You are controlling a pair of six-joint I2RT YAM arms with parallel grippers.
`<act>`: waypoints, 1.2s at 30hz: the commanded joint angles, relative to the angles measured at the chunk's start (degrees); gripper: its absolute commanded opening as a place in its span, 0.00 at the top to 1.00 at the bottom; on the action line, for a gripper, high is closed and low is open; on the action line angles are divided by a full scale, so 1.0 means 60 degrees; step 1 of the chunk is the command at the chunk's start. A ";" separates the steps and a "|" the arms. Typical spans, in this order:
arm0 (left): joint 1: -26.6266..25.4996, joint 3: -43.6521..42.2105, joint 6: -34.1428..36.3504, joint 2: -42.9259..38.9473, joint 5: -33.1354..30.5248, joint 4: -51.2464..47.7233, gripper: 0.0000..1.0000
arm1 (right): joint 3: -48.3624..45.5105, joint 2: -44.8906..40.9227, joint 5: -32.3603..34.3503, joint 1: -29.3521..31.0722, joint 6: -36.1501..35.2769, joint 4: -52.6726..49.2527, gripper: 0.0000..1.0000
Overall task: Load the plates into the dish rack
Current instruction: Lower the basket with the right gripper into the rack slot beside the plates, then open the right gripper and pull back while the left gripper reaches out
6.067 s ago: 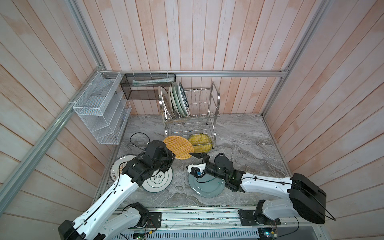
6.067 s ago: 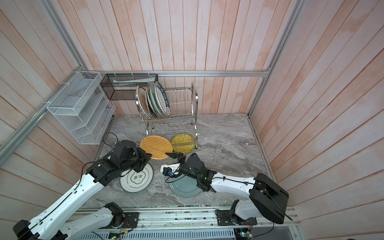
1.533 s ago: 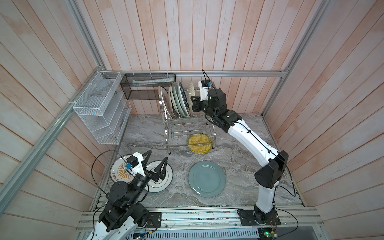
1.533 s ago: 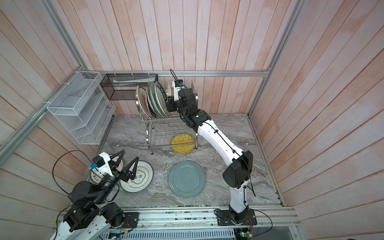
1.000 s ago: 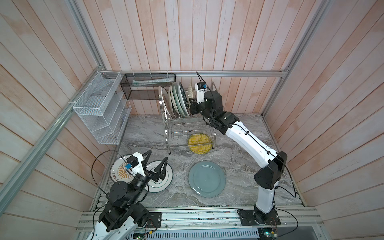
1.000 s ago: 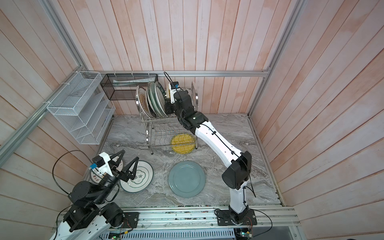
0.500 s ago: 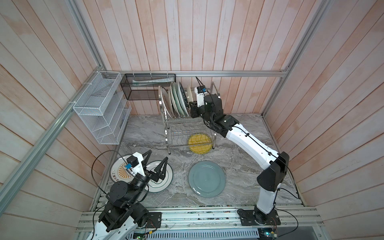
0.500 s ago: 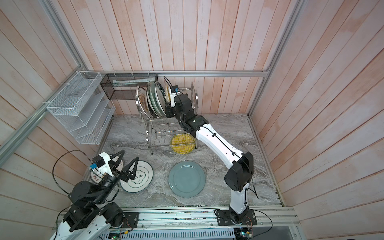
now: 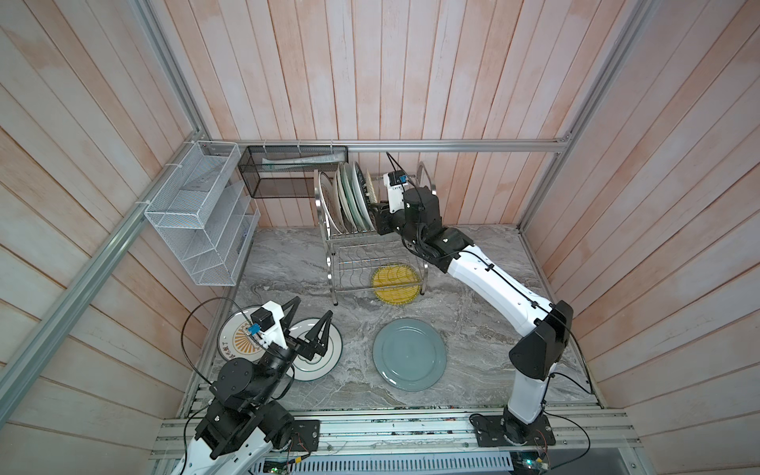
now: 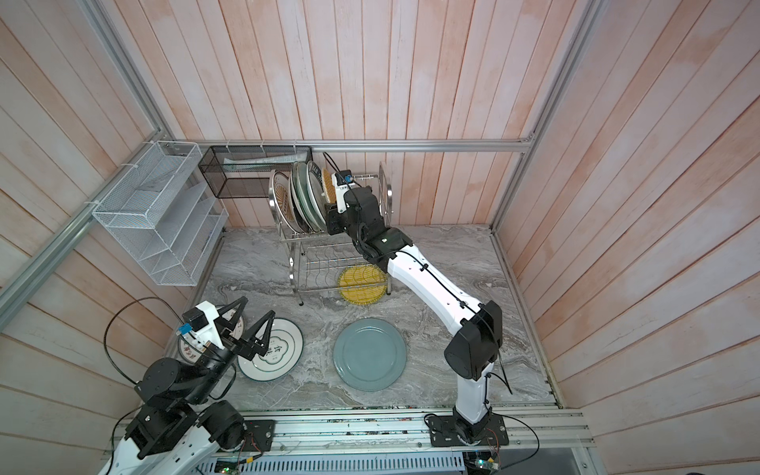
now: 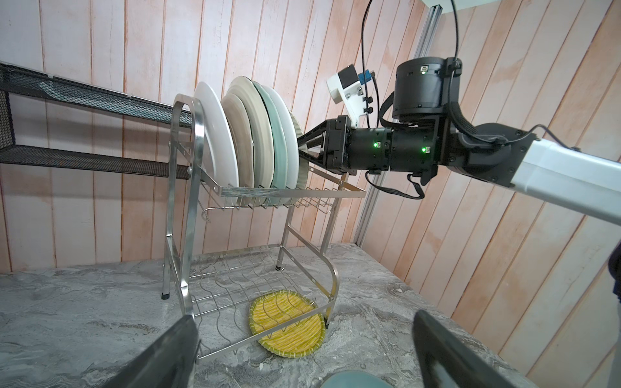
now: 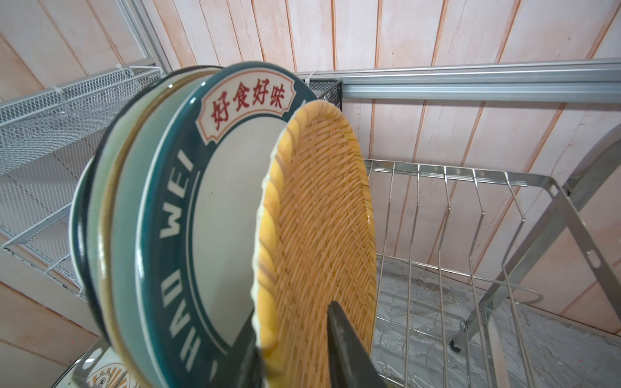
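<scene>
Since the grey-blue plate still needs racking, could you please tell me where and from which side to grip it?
The grey-blue plate lies flat, face up, on the table, so probably only its raised rim can be pinched. Come low at the edge facing the right arm's base.

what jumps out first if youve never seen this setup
The right pincer reaches the top tier of the dish rack, straddling the rim of a yellow woven plate at the end of a row of upright plates. On the marble table a grey-blue plate lies flat, and the open left pincer hovers over two printed plates.
</scene>
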 commanded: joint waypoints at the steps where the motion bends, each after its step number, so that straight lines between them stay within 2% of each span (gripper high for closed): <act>1: -0.0008 0.0168 0.0061 0.0012 0.0011 0.0033 0.00 | -0.0141 -0.0485 -0.0406 0.0083 0.0213 0.0227 0.65; 13: -0.0008 0.0181 0.0022 0.0013 0.0011 -0.0011 0.00 | -0.0566 -0.0866 -0.0830 0.0098 0.0455 0.0506 0.64; 19: -0.0007 0.0185 -0.0056 0.0005 -0.0089 -0.0106 0.00 | -0.1086 -0.1522 -0.0846 0.0156 0.0493 0.0809 0.63; 24: -0.0022 0.0362 -0.0631 0.0001 -0.0478 -0.0640 0.00 | -0.2282 -0.2536 -0.1018 0.0169 0.0503 0.1280 0.55; 28: -0.0016 0.0849 -0.2266 -0.0028 -0.1415 -0.2253 0.00 | -0.3630 -0.3592 -0.1190 0.0143 0.0399 0.1824 0.45; 31: -0.0023 0.1260 -0.4089 -0.0033 -0.2307 -0.3970 0.00 | -0.4608 -0.4373 -0.1259 0.0113 0.0451 0.2148 0.35; 33: -0.0009 0.1557 -0.5463 -0.0011 -0.2876 -0.5290 0.00 | -0.5251 -0.4876 -0.1342 0.0113 0.0602 0.2377 0.24; 35: -0.0015 0.1794 -0.7273 0.0035 -0.3631 -0.6904 0.00 | -0.5730 -0.5265 -0.1457 0.0113 0.0735 0.2488 0.02; 36: -0.0015 0.1896 -0.8158 0.0063 -0.3900 -0.7698 0.00 | -0.5952 -0.5456 -0.1462 0.0113 0.0809 0.2478 0.02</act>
